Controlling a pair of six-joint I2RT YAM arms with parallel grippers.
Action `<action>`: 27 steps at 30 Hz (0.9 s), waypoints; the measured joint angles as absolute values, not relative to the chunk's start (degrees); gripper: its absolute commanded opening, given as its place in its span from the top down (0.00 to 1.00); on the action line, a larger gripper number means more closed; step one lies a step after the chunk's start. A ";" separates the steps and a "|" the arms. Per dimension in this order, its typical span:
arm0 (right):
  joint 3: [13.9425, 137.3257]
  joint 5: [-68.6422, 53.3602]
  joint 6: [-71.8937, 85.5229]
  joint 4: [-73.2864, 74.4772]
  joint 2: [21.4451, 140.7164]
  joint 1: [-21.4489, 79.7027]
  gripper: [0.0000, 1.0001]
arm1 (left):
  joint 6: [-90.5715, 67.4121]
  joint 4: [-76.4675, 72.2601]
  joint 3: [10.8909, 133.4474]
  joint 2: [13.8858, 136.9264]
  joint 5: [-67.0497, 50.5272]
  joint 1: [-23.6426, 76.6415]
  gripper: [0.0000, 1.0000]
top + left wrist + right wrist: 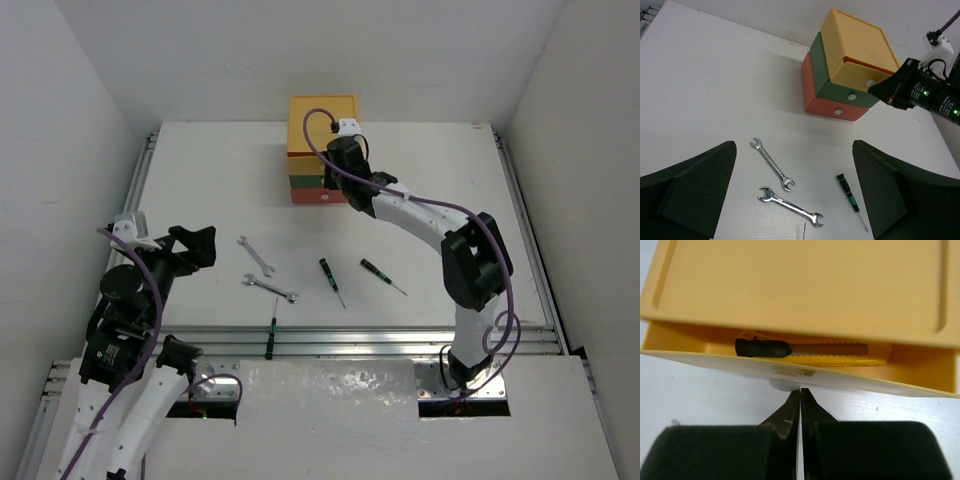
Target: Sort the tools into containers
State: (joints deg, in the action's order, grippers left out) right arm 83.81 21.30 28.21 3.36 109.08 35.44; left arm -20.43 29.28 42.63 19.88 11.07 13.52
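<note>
Fingers [782, 422] of right gripper [800, 392] pressed together against white knob [785, 384] of part-open yellow drawer [700, 357], far tabletop edge, probably for pushing; yellow-and-black tool [810, 351] lodged inside; left gripper [203, 246] held wide near wrenches [772, 164].

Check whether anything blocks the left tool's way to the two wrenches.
Nothing visible does. The open left tool hangs above the table. Both wrenches, one and the other, lie ahead of it on bare tabletop. The drawer chest stands beyond them.
</note>
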 measured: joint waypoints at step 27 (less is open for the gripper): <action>71.81 15.88 27.62 -3.62 105.65 34.59 0.60 | -20.16 28.88 42.61 19.14 11.09 13.58 0.00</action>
